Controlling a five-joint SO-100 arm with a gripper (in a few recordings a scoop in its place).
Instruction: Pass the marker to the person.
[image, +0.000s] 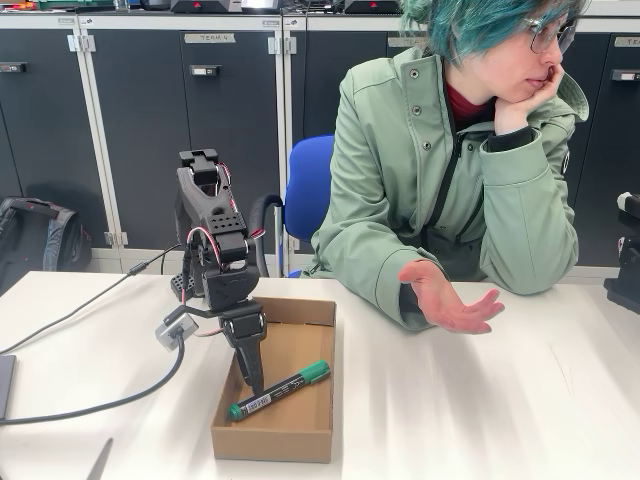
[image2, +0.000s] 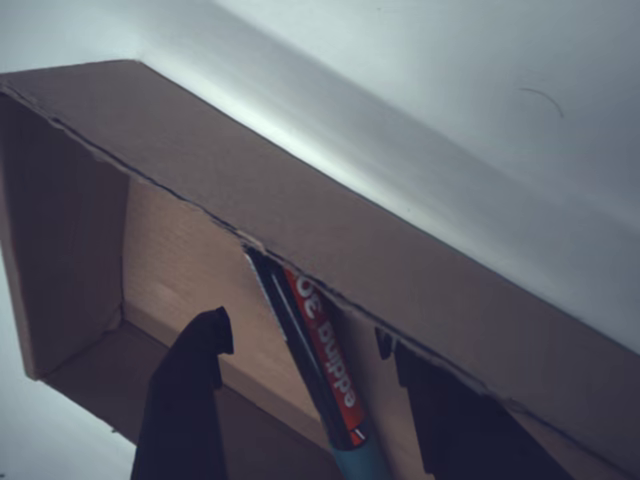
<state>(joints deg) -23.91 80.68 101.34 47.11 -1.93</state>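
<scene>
In the fixed view a grey cable (image: 120, 400) curls over the white table (image: 480, 410) at the left; just right of it the black SO-100 arm (image: 212, 235) bends down into a shallow cardboard box (image: 272, 438), its gripper (image: 252, 385) low over the box floor; the marker (image: 279, 389) lies tilted on that floor, its capped end toward the right wall and its other green end toward the front left, with the gripper tip just beside the barrel; whether they touch I cannot tell. In the wrist view the 2 dark fingers (image2: 185, 400) stand apart, open, with the marker (image2: 320, 370) between them and clear of both; nothing is gripped. Further right in the fixed view the person (image: 450, 160) sits behind the table, 1 hand (image: 450, 297) held out palm up above the tabletop, well apart from the box; the other hand props the chin; a blue chair (image: 305, 190) stands behind.
</scene>
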